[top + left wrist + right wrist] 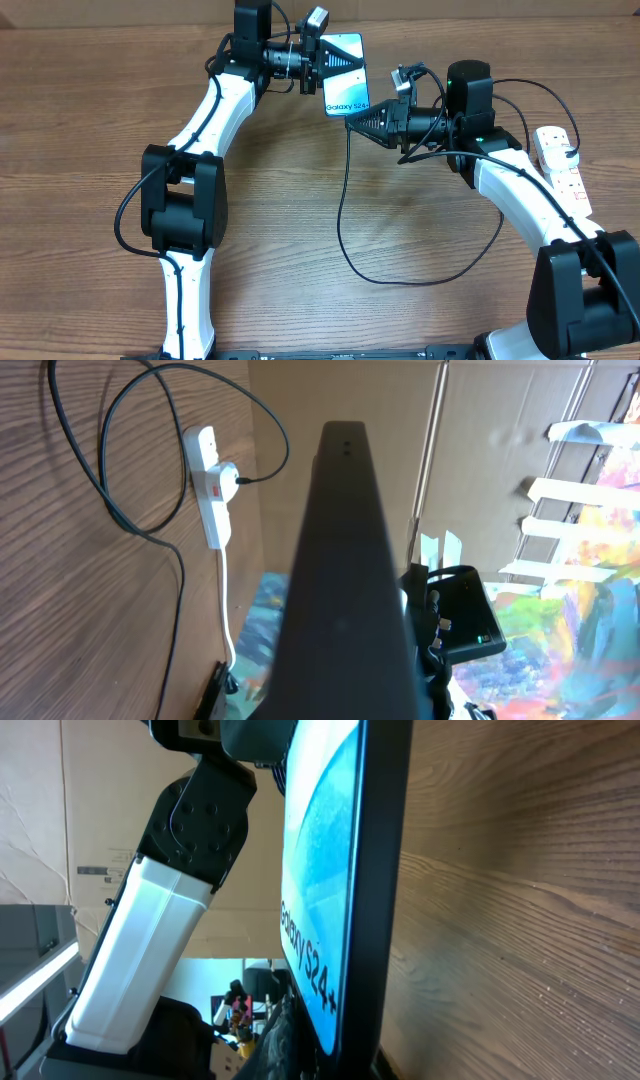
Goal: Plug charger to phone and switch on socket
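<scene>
The left claw (322,62) is pressed together on the phone (346,78), pinching its upper end and holding it off the table (90,120), screen up, at the far middle. The right claw (354,122) sits just at the phone's lower end, pinching the charger (339,210) by its tip. Whether the tip is in the port I cannot tell. From that claw the cable drops toward the near edge in a wide loop, then curves back up to the right. The socket (562,170) lies at the table's right edge, well apart from both claws.
</scene>
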Available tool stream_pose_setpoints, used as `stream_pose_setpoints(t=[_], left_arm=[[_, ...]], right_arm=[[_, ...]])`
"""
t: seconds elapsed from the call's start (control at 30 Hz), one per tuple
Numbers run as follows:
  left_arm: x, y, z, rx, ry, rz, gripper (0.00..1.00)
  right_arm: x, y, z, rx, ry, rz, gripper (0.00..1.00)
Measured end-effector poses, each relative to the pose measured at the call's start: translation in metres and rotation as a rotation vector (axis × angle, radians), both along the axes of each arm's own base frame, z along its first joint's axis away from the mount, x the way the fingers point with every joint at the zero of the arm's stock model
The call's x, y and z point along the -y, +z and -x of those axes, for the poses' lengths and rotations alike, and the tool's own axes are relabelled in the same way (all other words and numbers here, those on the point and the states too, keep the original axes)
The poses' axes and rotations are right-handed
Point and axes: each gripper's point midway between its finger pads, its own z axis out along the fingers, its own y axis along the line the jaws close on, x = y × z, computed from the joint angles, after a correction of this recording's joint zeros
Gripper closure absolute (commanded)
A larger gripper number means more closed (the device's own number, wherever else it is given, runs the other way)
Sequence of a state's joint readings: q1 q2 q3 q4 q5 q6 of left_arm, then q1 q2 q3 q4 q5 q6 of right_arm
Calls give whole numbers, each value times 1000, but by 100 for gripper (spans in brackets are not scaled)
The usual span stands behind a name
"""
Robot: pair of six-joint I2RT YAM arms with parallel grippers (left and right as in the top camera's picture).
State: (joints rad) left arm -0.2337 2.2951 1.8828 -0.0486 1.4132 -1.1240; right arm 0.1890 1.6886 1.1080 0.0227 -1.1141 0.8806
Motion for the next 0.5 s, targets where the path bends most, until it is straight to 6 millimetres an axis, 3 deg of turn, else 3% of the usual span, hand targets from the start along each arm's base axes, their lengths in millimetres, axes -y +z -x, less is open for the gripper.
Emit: stream_pose_setpoints(t=[0.5], left_arm=[[1,-1,3,-27,-10,-2,96]], right_arm=[[2,3,4,43,37,-14,96]])
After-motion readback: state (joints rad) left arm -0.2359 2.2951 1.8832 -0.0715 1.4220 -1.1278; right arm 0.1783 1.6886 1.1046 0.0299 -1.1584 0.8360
